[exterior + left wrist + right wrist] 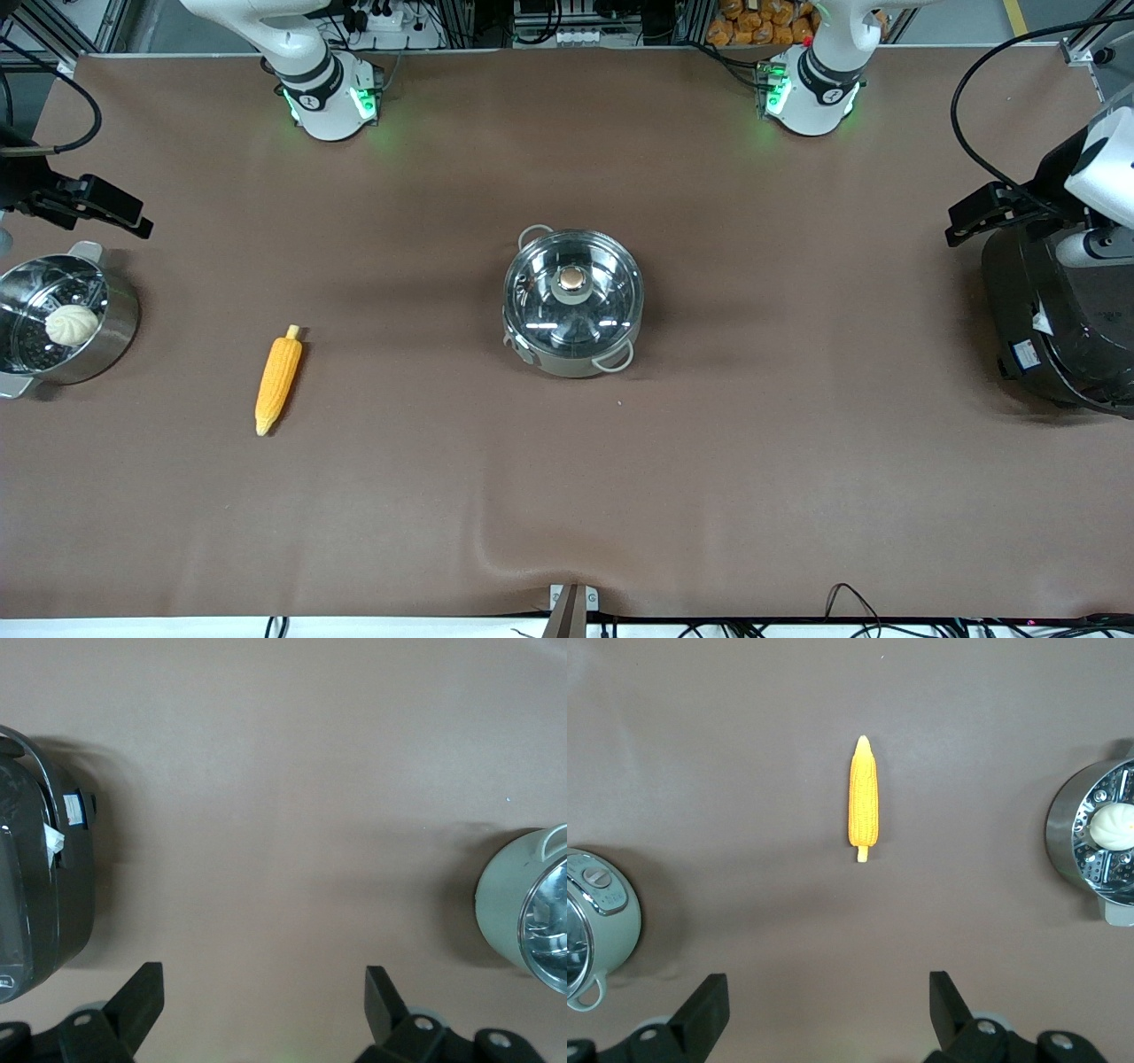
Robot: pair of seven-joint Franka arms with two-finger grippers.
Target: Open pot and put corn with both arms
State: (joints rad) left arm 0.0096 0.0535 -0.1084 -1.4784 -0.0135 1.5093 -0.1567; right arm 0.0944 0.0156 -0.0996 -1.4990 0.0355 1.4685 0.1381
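The pale green pot (571,306) stands mid-table with its glass lid (611,292) on and the copper knob (573,279) at the top. Its edge shows in the left wrist view (523,904) and the right wrist view (598,921). The corn (278,379) lies on the table toward the right arm's end, also in the right wrist view (864,799). My right gripper (124,217) hangs open and empty over the table beside the steamer pot; its fingers (709,1001) stand wide apart. My left gripper (974,217) hangs open and empty beside the black cooker; its fingers (142,997) are wide apart.
A steel steamer pot (115,332) with a white bun (71,325) stands at the right arm's end, beside the corn. A big black cooker (1054,328) stands at the left arm's end. A brown mat (797,461) covers the table.
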